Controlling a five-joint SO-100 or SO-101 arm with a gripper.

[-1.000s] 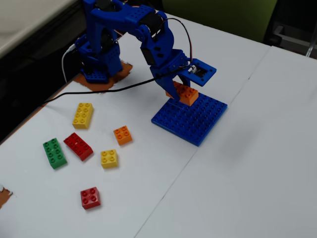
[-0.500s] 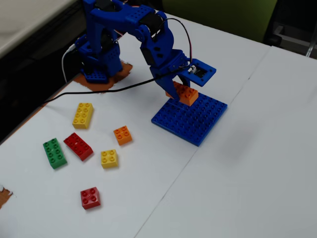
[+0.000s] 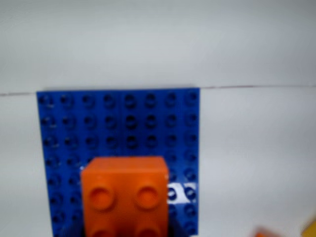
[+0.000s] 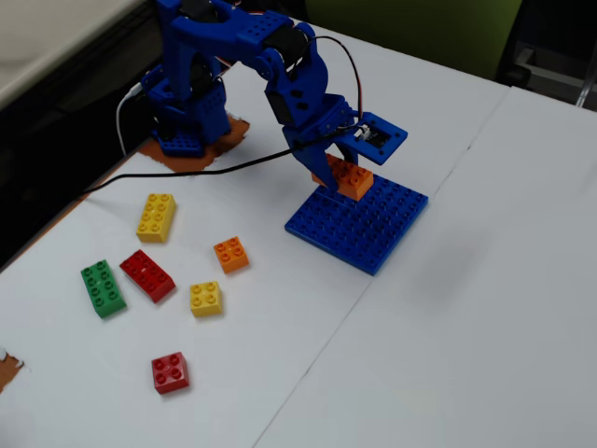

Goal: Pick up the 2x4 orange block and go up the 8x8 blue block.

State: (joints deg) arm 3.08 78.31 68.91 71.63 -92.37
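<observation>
The 2x4 orange block point(image 4: 348, 177) is held in my blue gripper point(image 4: 338, 174), which is shut on it over the back left corner of the 8x8 blue block point(image 4: 368, 224). Whether the brick touches the plate's studs cannot be told in the fixed view. In the wrist view the 2x4 orange block point(image 3: 124, 195) fills the bottom centre, stud side towards the camera. It covers the near part of the 8x8 blue block point(image 3: 118, 123). My fingers are mostly hidden behind the brick there.
Loose bricks lie left of the plate: yellow oblong point(image 4: 156, 217), small orange point(image 4: 231, 254), red oblong point(image 4: 147, 275), green point(image 4: 103, 287), small yellow point(image 4: 205, 299), small red point(image 4: 170, 372). A black cable point(image 4: 187, 173) runs left from the arm. The arm's base point(image 4: 187, 121) stands back left.
</observation>
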